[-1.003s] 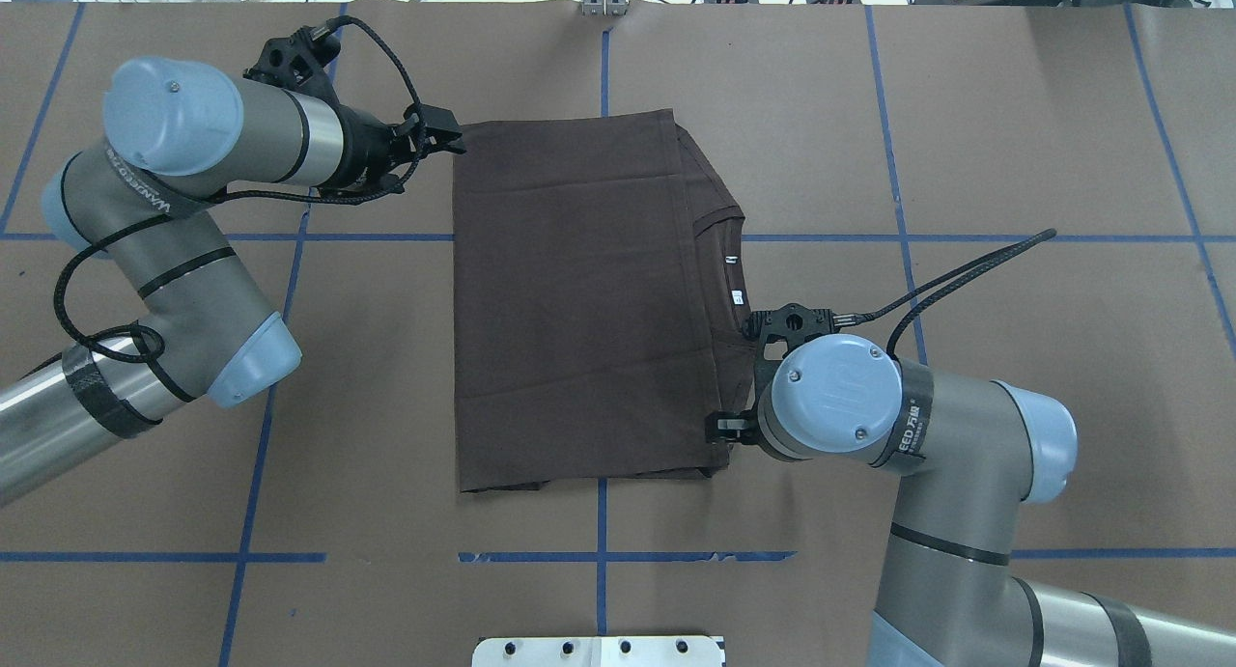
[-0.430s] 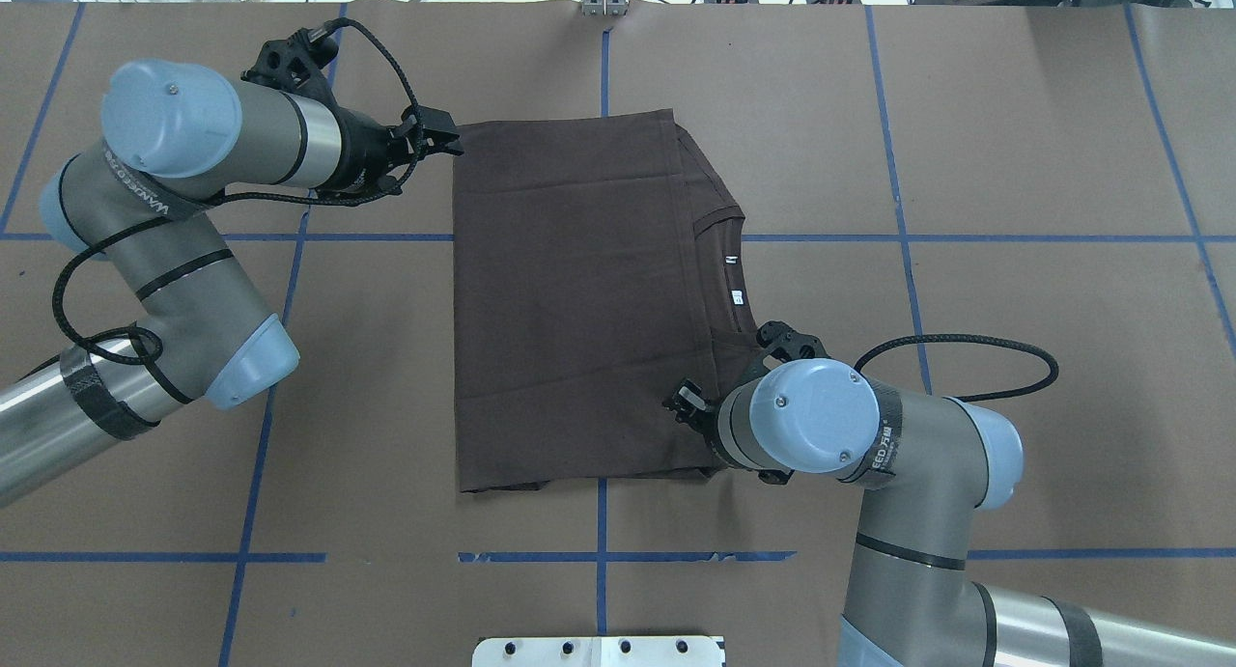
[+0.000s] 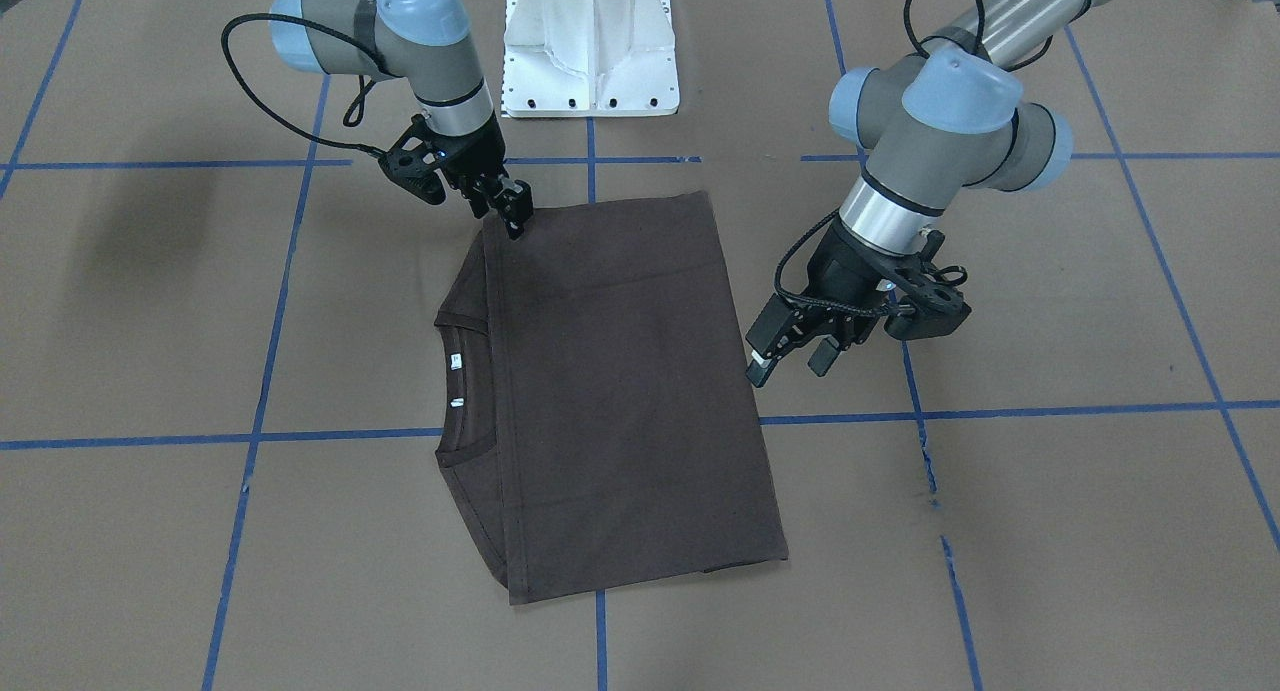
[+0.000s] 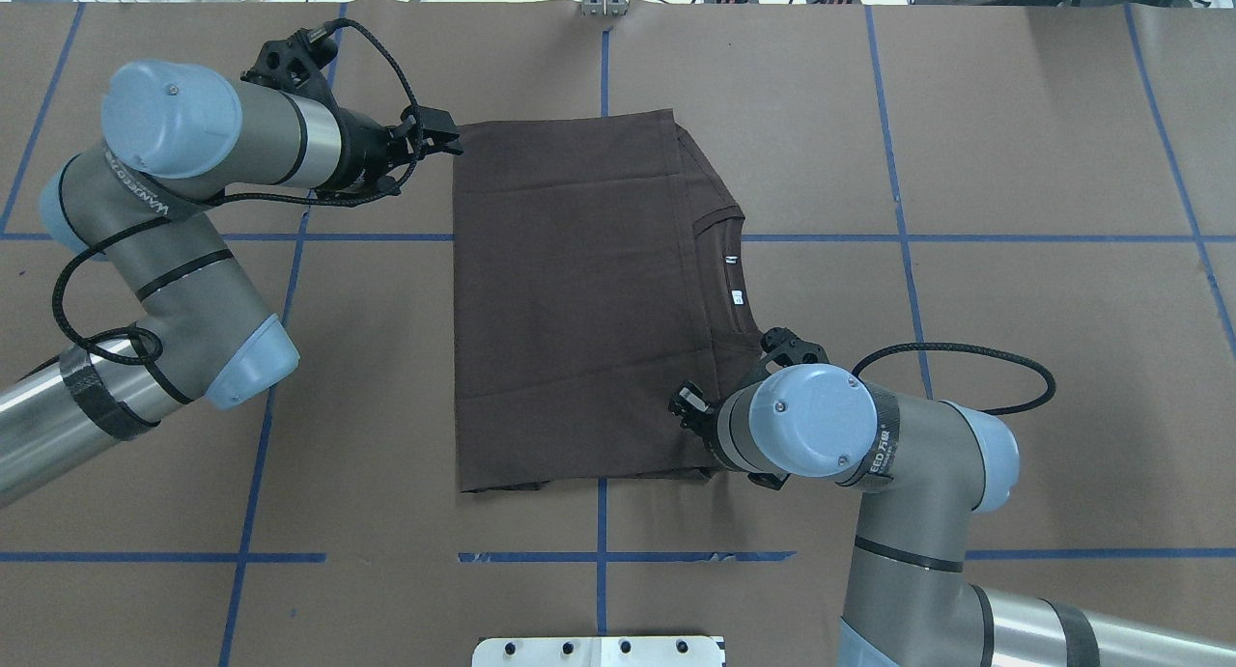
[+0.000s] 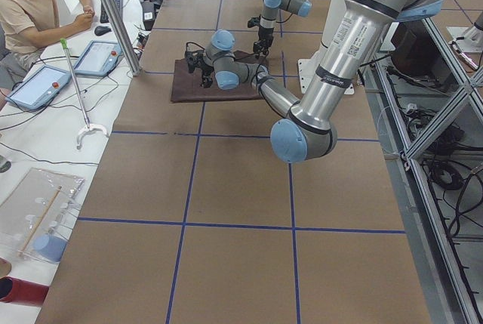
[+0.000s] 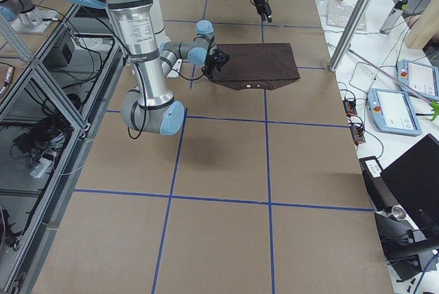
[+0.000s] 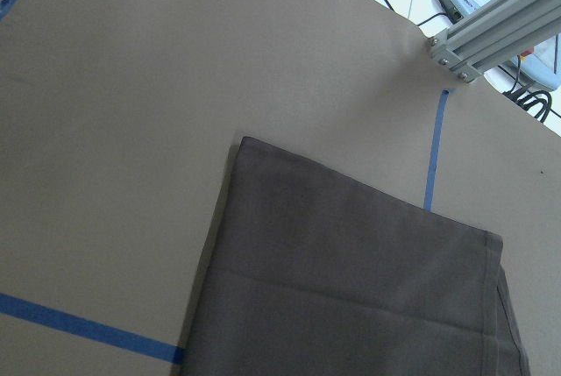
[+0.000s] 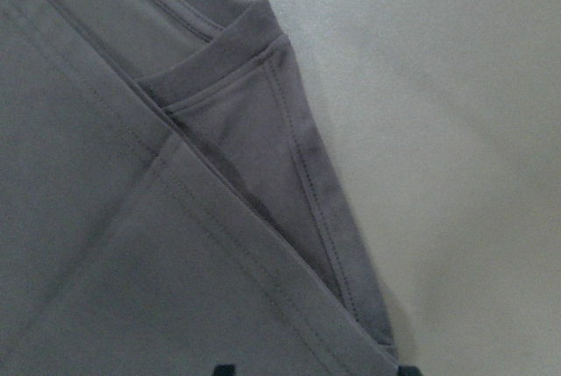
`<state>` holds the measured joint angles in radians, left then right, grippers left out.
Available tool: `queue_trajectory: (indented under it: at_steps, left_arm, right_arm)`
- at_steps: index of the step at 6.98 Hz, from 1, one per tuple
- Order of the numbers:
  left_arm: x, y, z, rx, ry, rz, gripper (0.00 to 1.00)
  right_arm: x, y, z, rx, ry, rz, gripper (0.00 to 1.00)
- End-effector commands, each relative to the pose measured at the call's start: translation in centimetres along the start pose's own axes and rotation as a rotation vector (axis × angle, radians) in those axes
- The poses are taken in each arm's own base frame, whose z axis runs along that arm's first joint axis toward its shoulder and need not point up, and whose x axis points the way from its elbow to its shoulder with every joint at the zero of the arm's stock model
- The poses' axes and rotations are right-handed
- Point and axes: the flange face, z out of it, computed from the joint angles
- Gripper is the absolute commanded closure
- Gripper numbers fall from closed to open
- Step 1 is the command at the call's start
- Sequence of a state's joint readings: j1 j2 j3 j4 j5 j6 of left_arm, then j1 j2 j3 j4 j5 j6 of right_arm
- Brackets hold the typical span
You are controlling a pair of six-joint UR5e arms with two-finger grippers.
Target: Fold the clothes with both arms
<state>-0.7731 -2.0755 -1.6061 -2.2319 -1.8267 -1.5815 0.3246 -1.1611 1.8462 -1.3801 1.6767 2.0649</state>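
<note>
The dark brown-grey T-shirt (image 4: 579, 300) lies flat, folded to a rectangle, its collar (image 4: 719, 225) and white tags (image 4: 731, 259) exposed on the robot's right. The left arm (image 4: 241, 146) hangs by its left edge, the right arm (image 4: 908, 435) over its near-right corner.

The left arm (image 4: 174, 262) comes in bent at the elbow, its forearm nearly level. The left gripper (image 3: 790, 364) tilts downward with its fingers (image 3: 760, 364) spread apart, holding nothing. The right arm (image 4: 908, 513) doubles back over itself, its wrist pointing steeply down. The right gripper (image 3: 513, 211) hangs low, fingers parted too, both tips just showing at the bottom edge of the right wrist view.
</note>
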Motion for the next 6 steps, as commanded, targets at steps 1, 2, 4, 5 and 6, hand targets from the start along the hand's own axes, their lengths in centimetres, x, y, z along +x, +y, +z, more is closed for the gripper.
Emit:
queue_trajectory:
  at_steps: [1, 2, 4, 5, 6]
  left_arm:
    - [-0.02, -0.02, 0.02, 0.001, -0.001, 0.000, 0.03]
    - [0.00, -0.01, 0.00, 0.001, 0.000, 0.000, 0.03]
    - [-0.12, -0.02, 0.04, 0.001, -0.003, -0.001, 0.02]
    - [-0.11, -0.03, 0.02, 0.003, -0.001, -0.016, 0.02]
    - [-0.10, -0.03, 0.02, 0.003, -0.001, -0.025, 0.02]
  right_arm:
    - [0.07, 0.15, 0.74, 0.002, 0.010, 0.000, 0.30]
    - [0.13, 0.12, 0.95, 0.002, 0.013, 0.000, 0.30]
    - [0.13, 0.09, 1.18, 0.003, 0.016, 0.000, 0.31]
    - [0.15, 0.06, 1.31, 0.004, 0.017, 0.001, 0.34]
    - [0.16, 0.07, 1.32, 0.003, 0.018, 0.001, 0.37]
